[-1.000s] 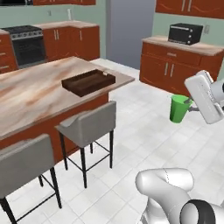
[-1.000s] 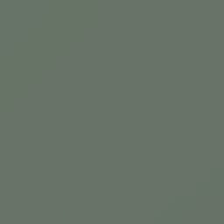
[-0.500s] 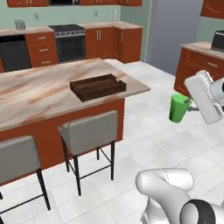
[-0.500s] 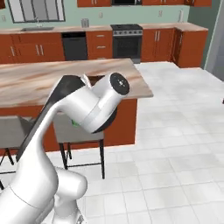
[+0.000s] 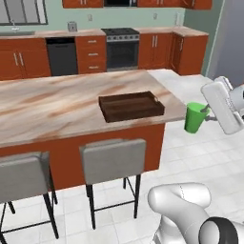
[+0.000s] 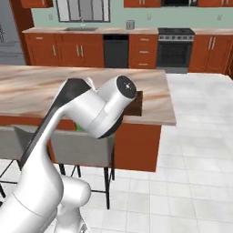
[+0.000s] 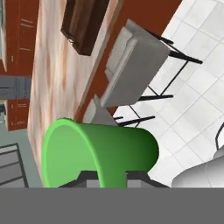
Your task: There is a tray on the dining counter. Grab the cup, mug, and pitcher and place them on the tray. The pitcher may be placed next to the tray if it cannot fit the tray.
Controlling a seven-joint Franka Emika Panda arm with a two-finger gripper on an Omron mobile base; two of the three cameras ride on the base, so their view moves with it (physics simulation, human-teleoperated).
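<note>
Holding the cup (image 5: 194, 117) as before; tray (image 5: 131, 106) now nearer, camera shifted.

Pale green back wall (image 5: 52, 26) behind reddish-brown wooden cabinets (image 5: 24, 59), black oven range (image 5: 122, 47), white tiled floor (image 5: 209, 157), grey-seated black-legged stools (image 5: 112, 162)

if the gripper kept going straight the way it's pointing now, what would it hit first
The gripper, shut on the green cup, points toward the end of the dining counter. Going straight on, the cup would probably reach a grey stool first, short of the tray. Height and depth are hard to judge, so it might pass above.
</note>
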